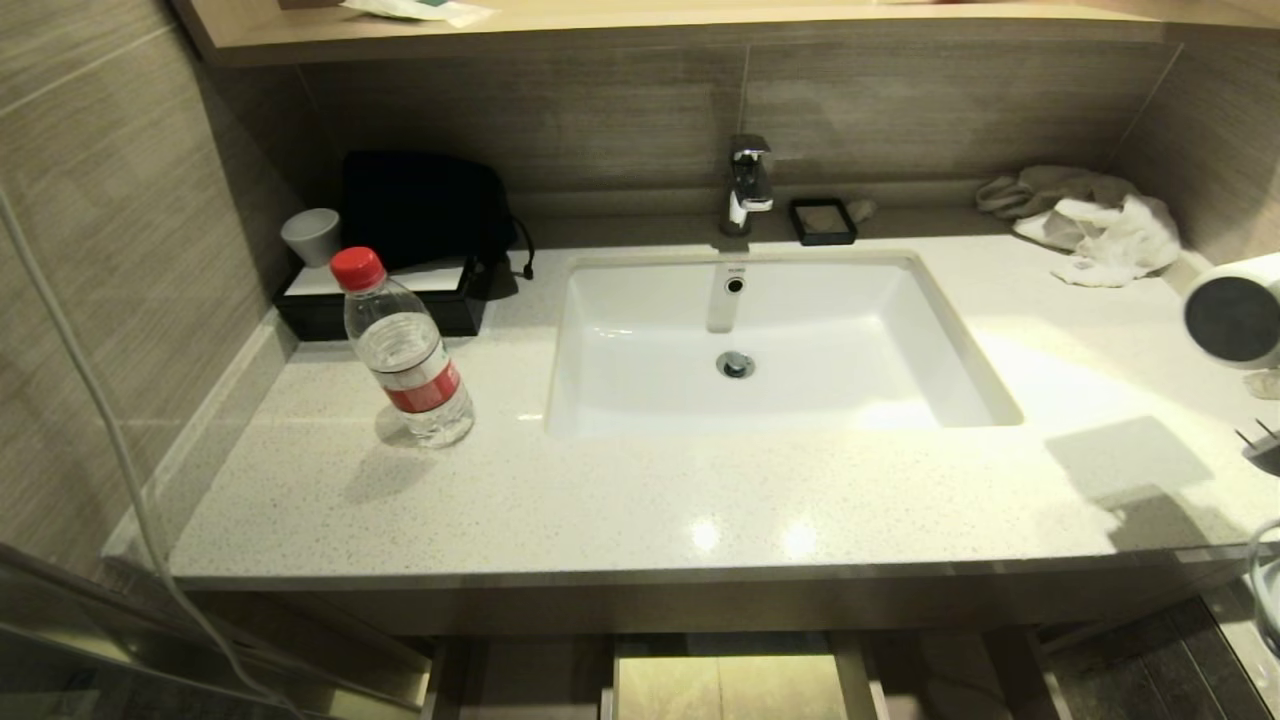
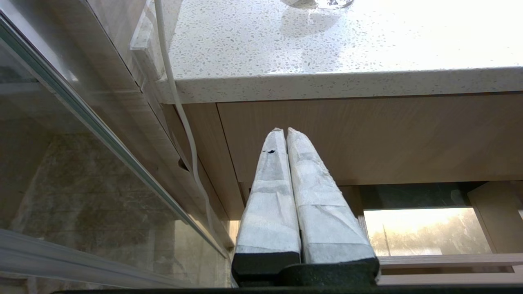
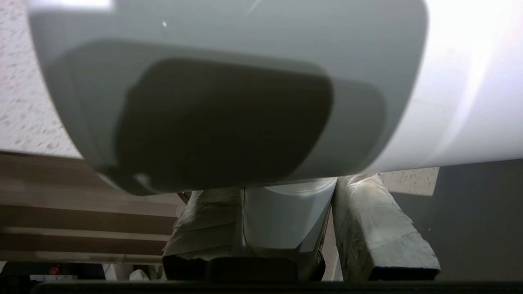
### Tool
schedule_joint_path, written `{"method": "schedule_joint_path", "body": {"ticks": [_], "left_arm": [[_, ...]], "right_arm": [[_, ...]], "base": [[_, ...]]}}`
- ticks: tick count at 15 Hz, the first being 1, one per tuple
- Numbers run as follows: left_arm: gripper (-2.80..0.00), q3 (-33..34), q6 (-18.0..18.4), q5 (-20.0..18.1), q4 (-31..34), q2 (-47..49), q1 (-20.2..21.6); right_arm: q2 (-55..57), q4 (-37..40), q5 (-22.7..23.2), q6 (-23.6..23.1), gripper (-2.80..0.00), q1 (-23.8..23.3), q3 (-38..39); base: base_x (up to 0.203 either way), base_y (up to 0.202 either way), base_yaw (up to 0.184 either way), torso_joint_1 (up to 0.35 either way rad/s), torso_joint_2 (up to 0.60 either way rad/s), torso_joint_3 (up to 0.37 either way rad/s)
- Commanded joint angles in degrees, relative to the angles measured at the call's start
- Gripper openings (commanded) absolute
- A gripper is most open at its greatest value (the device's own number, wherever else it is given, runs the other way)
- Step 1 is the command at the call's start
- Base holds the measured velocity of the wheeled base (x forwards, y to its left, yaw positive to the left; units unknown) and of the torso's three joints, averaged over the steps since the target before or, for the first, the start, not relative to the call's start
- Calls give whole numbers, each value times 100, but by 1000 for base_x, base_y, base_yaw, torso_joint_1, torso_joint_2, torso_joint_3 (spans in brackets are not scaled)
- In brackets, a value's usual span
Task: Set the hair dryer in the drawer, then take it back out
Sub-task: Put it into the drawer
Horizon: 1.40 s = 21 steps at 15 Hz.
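Right claw (image 3: pixel 286 228) clamped on hair dryer (image 3: pixel 253 94) handle, dryer raised at table's (image 1: pixel 600 500) three o'clock edge, left claw (image 2: pixel 286 134) closed, empty

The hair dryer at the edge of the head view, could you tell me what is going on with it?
The right gripper is clamped on the handle of the hair dryer and holds it in the air over the right end of the countertop, beside the sink. The left gripper is parked, shut and empty, below the counter edge. Part of the drawer shows under the counter.
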Motion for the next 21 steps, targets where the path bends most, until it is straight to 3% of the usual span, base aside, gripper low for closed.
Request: {"method": "schedule_joint_path", "body": {"ticks": [1,8,10,14,16,21], "left_arm": [[-280,0,2,4,-7,0,0],[-280,0,2,1,-4,0,0],[-280,0,2,1,2,0,0],[-280,0,2,1,-4,0,0],[-280,0,2,1,2,0,0],[-280,0,2,1,2,0,0]], "right_arm": [[-1595,603,68,-31,-280,47,326],[-4369,2600,206,-75,-280,139,875],[-4898,2784,190,-19,-280,233,1484],[-5641,1823,93,179,-280,477,2769],[-5660,1589,-116,220,-280,692,2897],[-5527,1136,-116,194,-280,803,3002]], "base": [[0,0,0,0,0,0],[0,0,0,0,0,0],[0,0,0,0,0,0],[0,0,0,0,0,0],[0,0,0,0,0,0],[0,0,0,0,0,0]]}}
